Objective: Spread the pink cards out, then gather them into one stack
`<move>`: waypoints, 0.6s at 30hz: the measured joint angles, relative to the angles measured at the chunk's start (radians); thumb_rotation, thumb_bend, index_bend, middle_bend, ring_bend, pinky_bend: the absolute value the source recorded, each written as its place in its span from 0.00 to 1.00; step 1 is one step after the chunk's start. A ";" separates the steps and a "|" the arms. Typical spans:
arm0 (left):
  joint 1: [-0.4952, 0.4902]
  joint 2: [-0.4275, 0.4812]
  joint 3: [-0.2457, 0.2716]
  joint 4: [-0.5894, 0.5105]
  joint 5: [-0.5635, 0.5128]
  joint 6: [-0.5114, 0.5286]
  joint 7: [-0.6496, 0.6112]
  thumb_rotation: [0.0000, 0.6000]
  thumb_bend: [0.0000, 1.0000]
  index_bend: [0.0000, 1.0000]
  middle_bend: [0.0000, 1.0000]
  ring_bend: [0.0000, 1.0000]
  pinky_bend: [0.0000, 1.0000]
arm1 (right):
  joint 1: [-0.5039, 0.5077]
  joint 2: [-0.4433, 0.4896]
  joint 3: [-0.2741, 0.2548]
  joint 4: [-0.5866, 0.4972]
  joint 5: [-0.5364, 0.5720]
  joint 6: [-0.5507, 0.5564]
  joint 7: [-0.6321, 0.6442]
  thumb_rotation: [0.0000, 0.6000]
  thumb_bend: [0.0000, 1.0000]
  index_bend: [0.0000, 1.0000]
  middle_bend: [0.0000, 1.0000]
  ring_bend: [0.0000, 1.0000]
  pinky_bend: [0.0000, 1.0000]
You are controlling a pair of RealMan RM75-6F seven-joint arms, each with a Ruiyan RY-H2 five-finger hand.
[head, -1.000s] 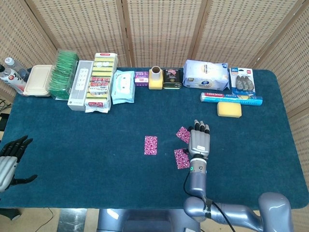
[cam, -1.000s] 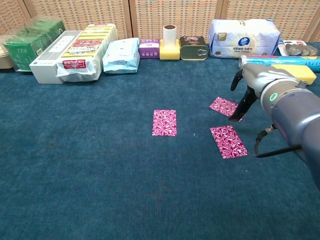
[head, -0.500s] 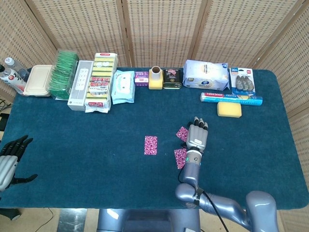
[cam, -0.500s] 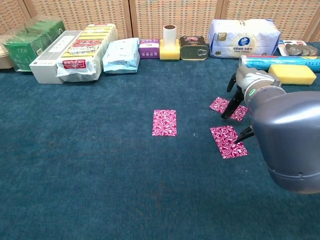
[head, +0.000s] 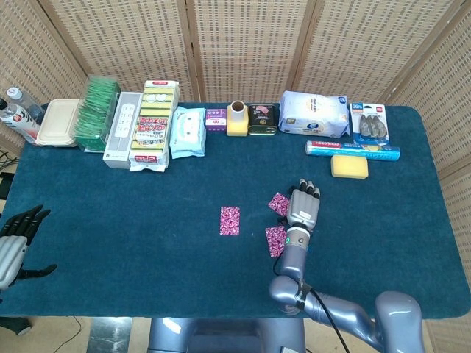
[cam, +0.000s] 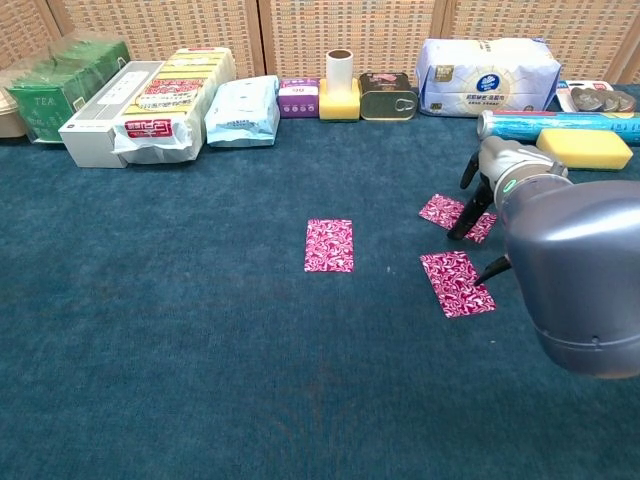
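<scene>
From the head view, your right hand (head: 303, 208) lies flat, fingers spread, over two pink cards (head: 277, 203); a third card (head: 229, 220) lies apart to their left. Your left hand (head: 16, 237) hovers open over the table's left end.

In the chest view, your right hand's fingertips (cam: 459, 229) press the far card (cam: 446, 212).

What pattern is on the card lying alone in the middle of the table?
The lone card has a pink-and-white swirling floral print, clearest in the chest view.
</scene>
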 measured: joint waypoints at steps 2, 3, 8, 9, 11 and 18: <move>0.000 0.000 0.000 -0.001 0.000 0.001 0.002 1.00 0.03 0.00 0.00 0.00 0.04 | -0.001 0.000 0.002 0.003 0.003 -0.003 -0.002 1.00 0.11 0.31 0.10 0.03 0.07; 0.001 -0.001 0.000 -0.001 -0.001 0.001 0.002 1.00 0.03 0.00 0.00 0.00 0.04 | -0.002 0.001 0.002 0.005 0.003 -0.004 -0.003 1.00 0.11 0.31 0.11 0.03 0.07; -0.001 -0.001 -0.001 -0.001 -0.005 -0.002 0.002 1.00 0.03 0.00 0.00 0.00 0.04 | -0.005 0.000 0.007 0.013 0.006 -0.009 0.000 1.00 0.13 0.31 0.11 0.03 0.07; -0.001 -0.001 -0.001 0.000 -0.005 -0.002 0.002 1.00 0.03 0.00 0.00 0.00 0.03 | -0.005 -0.001 0.008 0.017 0.008 -0.011 -0.001 1.00 0.13 0.31 0.11 0.04 0.08; -0.001 -0.002 -0.002 0.000 -0.005 -0.001 0.001 1.00 0.03 0.00 0.00 0.00 0.04 | -0.004 -0.002 0.011 0.026 0.011 -0.015 -0.002 1.00 0.13 0.31 0.11 0.04 0.08; -0.001 -0.003 -0.002 0.000 -0.009 -0.003 0.004 1.00 0.03 0.00 0.00 0.00 0.03 | -0.003 -0.005 0.021 0.040 0.019 -0.031 0.005 1.00 0.14 0.33 0.13 0.04 0.08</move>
